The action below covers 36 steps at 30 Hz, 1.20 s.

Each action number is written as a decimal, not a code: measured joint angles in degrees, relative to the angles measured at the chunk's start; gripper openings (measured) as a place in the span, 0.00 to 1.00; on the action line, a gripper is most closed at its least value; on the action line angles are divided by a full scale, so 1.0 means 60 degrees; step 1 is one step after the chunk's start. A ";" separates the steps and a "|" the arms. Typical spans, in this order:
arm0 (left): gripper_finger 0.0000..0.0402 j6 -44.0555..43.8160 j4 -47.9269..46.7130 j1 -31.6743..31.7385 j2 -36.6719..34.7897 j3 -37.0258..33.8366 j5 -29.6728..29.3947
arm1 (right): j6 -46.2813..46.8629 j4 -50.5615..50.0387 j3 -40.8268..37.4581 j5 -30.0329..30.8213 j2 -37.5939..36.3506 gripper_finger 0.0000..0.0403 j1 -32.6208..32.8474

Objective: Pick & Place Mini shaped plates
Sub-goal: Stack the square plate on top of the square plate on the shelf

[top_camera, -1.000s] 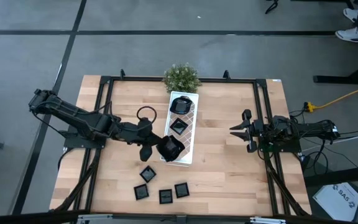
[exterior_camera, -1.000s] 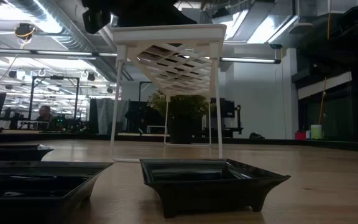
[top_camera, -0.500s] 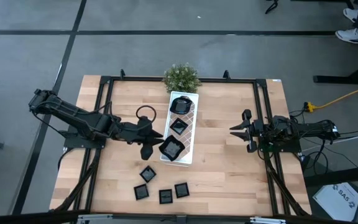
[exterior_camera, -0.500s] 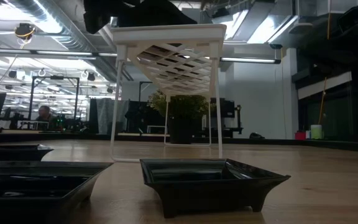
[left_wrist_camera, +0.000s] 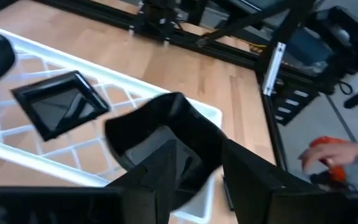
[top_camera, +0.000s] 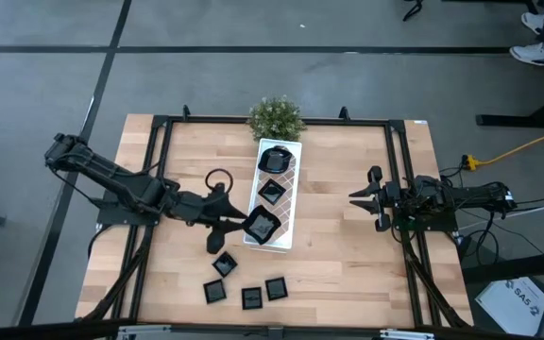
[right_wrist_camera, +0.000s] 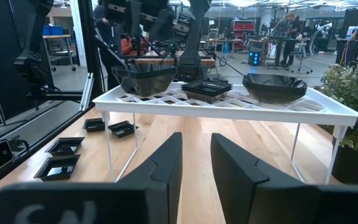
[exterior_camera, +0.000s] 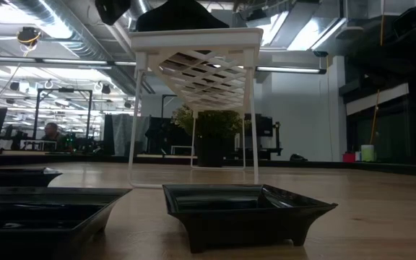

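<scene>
Left tool (top_camera: 231, 224) sits with its fingers spread apart and nothing between them. Right in front of its tips, a glossy black square mini plate (top_camera: 262, 225) rests on the near end of the long white lattice tray (top_camera: 289, 179) on legs. Farther along the tray past that one come a smaller black square dish (top_camera: 272, 192) and then a rounder black dish (top_camera: 275, 159), with the small green potted plant (top_camera: 275, 116) beyond the far end. Off to the tool's side, four more little black square plates (top_camera: 246, 285) lie loose on the wooden surface (top_camera: 338, 255). Right tool (top_camera: 359, 197) waits well apart across the surface, fingers slightly parted, empty.
</scene>
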 joint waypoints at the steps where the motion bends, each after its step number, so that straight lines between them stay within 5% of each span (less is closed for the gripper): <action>1: 0.31 0.0000 -0.0002 -0.0102 0.0000 0.0000 -0.0010 | 0.0003 -0.0004 0.0000 0.0000 0.0000 0.21 0.0000; 19: 0.30 -0.1231 -0.0616 -0.2261 0.0565 0.0000 -0.0072 | -0.0001 -0.0004 0.0000 0.0000 0.0004 0.21 0.0000; 27: 0.30 -0.2488 -0.0854 -0.2863 0.1598 0.0000 0.0801 | 0.0003 -0.0004 0.0000 0.0000 0.0004 0.21 0.0000; 36: 0.28 -0.4870 -0.3154 -0.3039 0.2291 0.0000 0.0334 | -0.0001 -0.0004 0.0000 0.0000 0.0002 0.21 0.0000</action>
